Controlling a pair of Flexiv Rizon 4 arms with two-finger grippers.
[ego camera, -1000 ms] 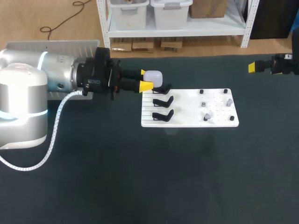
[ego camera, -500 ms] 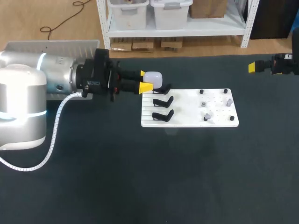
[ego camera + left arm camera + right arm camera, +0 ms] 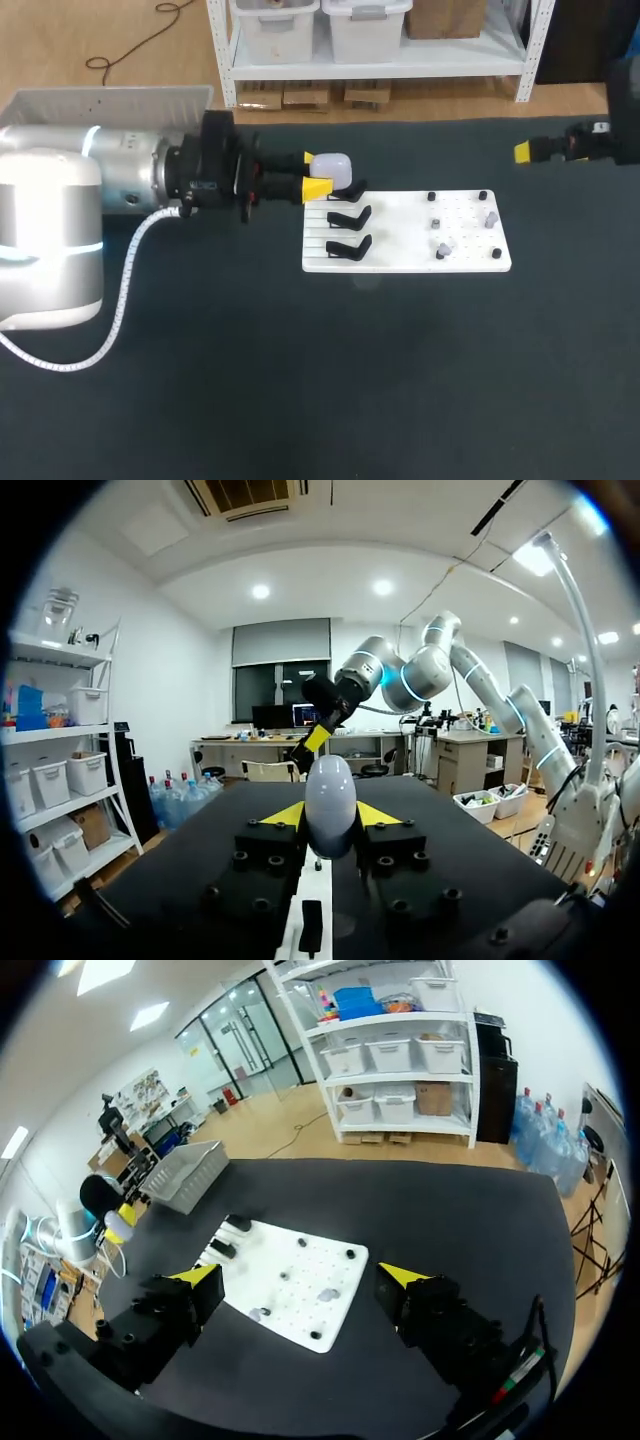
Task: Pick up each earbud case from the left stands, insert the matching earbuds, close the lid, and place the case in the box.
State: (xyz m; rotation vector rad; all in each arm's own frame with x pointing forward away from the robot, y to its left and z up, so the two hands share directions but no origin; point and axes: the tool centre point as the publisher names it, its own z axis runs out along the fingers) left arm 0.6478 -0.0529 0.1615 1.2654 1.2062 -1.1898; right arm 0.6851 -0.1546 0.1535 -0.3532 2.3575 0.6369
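Right gripper (image 3: 525, 152) drawn in slightly from the table's far right edge, fingers spread on nothing, left gripper (image 3: 311, 171) nudged toward the white board (image 3: 400, 225), clamped on the pale earbud case (image 3: 333, 165), black stands (image 3: 350, 215) just beside it, dark table (image 3: 300, 380) bare all around.

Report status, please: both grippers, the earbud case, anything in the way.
Left gripper shut on earbud case, at the farthest stand. Right gripper open, empty, far right of the table. Nothing blocking seen.
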